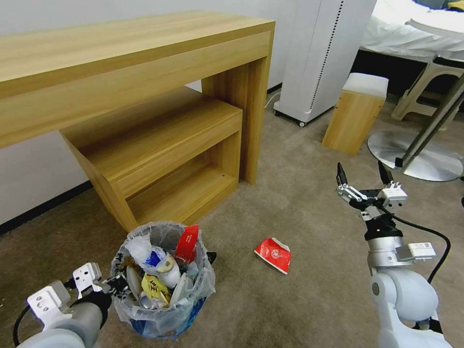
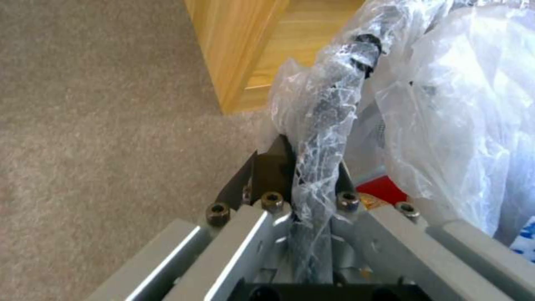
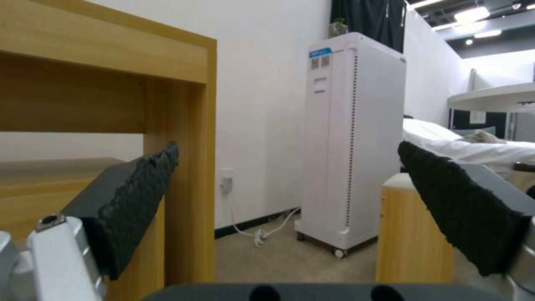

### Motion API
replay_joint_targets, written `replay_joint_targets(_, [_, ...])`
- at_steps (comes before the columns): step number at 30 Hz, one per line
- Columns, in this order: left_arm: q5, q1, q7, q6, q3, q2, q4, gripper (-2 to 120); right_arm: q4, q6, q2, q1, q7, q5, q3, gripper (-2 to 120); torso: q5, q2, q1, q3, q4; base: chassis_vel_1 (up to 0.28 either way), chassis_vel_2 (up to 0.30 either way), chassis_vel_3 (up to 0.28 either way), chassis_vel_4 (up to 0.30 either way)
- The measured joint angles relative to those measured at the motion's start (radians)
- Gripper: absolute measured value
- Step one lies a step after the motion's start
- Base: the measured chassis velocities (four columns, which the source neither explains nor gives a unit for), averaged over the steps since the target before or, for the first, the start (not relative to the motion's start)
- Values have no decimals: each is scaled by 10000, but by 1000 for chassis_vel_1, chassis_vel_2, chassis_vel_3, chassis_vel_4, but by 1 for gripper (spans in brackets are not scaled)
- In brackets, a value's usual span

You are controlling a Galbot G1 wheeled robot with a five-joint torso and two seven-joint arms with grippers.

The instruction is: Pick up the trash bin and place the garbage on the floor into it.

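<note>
Trash bin [image 1: 162,282] rim's pinched in my left gripper [image 1: 113,285]; right gripper [image 1: 365,181] hangs wide apart above carpet, red wrapper [image 1: 273,254] nearby.

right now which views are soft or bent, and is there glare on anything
Head view: wide-angle bend bows the desk edges; sheen on the bin's liner. Left wrist view: soft, with bright glare on the plastic by the left gripper. Right wrist view: right gripper pads blurred up close, the white cabinet beyond clearer.

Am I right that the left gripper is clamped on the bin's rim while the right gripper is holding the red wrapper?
Not quite: the head view shows the right gripper open and empty, with the red wrapper lying on the carpet. The left gripper does clamp the bin's rim.
</note>
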Motion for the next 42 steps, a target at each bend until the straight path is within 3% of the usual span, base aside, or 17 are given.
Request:
replay_joint_targets(7, [73,-5,34,-4,61,3,-1,1,-1,-541,-115,-130,311,-240,-302,100,-2,-1,1,4,1,-96,96,112,-94])
replay_joint_targets(9, [79,0,39,-5,76,16,-1,1,-36,-1497,-411,-214,386,-471,-428,100,0,0,1,4,0,-19,33,29,-14])
replay_joint_targets(10, [79,0,39,-5,76,16,-1,1,-36,-1497,-411,-214,386,-471,-428,100,0,0,1,4,0,0,0,0,0])
replay_joint_targets(14, [76,-14,40,-7,75,60,-2,1,-652,-4521,-1390,33,56,-303,-923,100,1,0,0,1,-1,0,0,0,0])
replay_joint_targets(16, [76,-14,39,-7,77,60,-1,1,-854,-5056,-1614,155,-51,-280,-1053,100,3,0,0,1,0,0,0,0,0])
replay_joint_targets(18, [103,-2,40,-9,82,55,-1,1,-1766,-6002,-2460,736,-743,-584,-1526,100,3,-1,1,2,1,0,0,0,0])
replay_joint_targets(19, [103,-2,40,-9,82,55,-1,1,-1766,-6002,-2460,736,-743,-584,-1526,100,3,-1,1,2,1,0,0,0,0])
replay_joint_targets(22, [162,22,40,-12,79,39,-2,1,-3231,-6413,-3573,1829,-1935,-1323,-2363,100,0,0,1,2,2,0,0,0,0])
replay_joint_targets(26, [232,25,40,-15,79,8,-1,1,-4288,-6601,-3946,2456,-2846,-1446,-3054,100,2,-1,1,2,2,0,0,0,0])
replay_joint_targets(30, [318,-2,40,-18,96,-42,-1,1,-5193,-6107,-3999,2877,-3683,-1818,-3534,100,2,0,1,2,1,0,0,0,0])
replay_joint_targets(42, [749,43,40,-20,395,-270,6,1,-7178,-4493,-3776,3582,-4767,-2959,-4198,100,0,0,0,2,0,0,0,0,0])
